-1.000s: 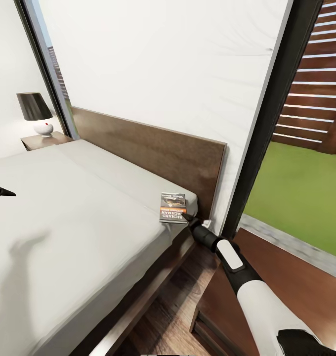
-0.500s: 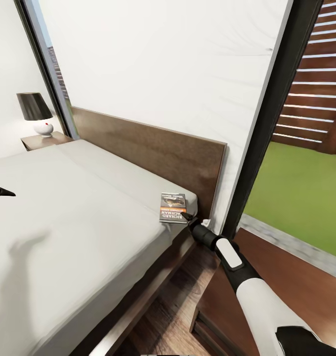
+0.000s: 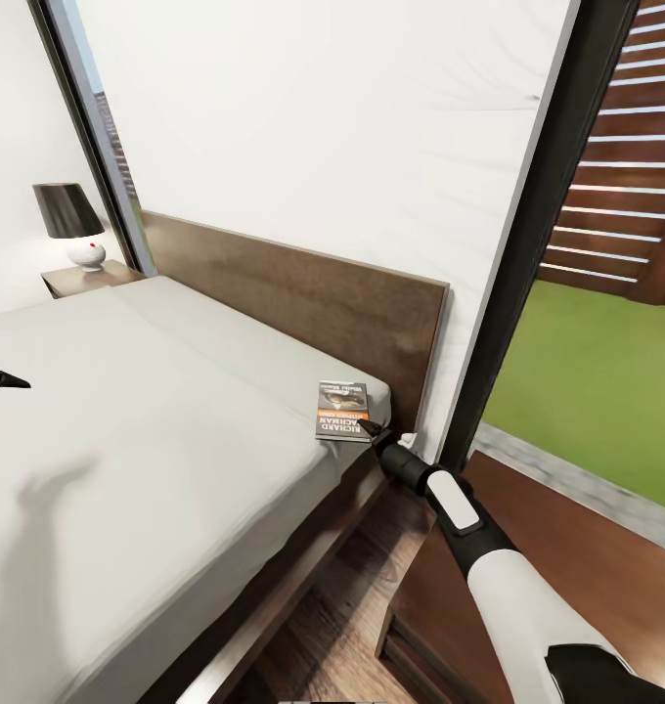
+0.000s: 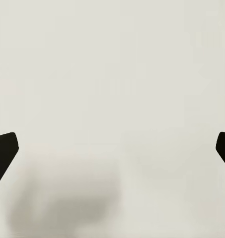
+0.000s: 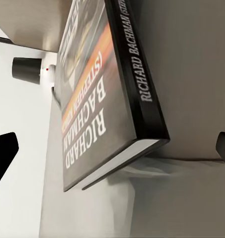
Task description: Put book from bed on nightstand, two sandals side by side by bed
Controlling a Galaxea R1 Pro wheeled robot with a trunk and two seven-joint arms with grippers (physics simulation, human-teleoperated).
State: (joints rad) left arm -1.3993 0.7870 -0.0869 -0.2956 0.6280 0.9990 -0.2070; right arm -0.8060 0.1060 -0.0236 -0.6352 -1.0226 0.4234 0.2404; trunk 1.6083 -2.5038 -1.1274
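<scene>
- Pale grey mattress covers the bed [image 3: 127, 430], which fills the left and middle of the head view; its dark brown frame and headboard [image 3: 303, 293] stand against the white wall.
- Dark-framed window [image 3: 538, 235] rises to the right of the headboard, with green grass and a slatted fence outside.
- Glossy brown nightstand [image 3: 528, 587] sits in the lower right of the head view, beside the bed's near corner, with the right arm reaching over it. A strip of wood-plank floor [image 3: 332, 626] shows between it and the bed frame.
- Second nightstand [image 3: 83, 279] stands at the far side of the bed, carrying a lamp [image 3: 70, 223] with a black shade and a white base.
- Book [image 3: 342, 411] lies flat on the mattress at the corner nearest the headboard and the window, its orange band and white lettering facing up. In the right wrist view the book [image 5: 107, 89] is close ahead, its corner jutting past the mattress edge.
- Right end effector [image 3: 369, 427] is at the book's near corner, just beside or touching it; its 2 fingers stand wide apart in the right wrist view, either side of the book, not closed on it.
- Left end effector [image 3: 2, 380] hovers over the mattress at the left edge, its fingers spread wide in the left wrist view.
</scene>
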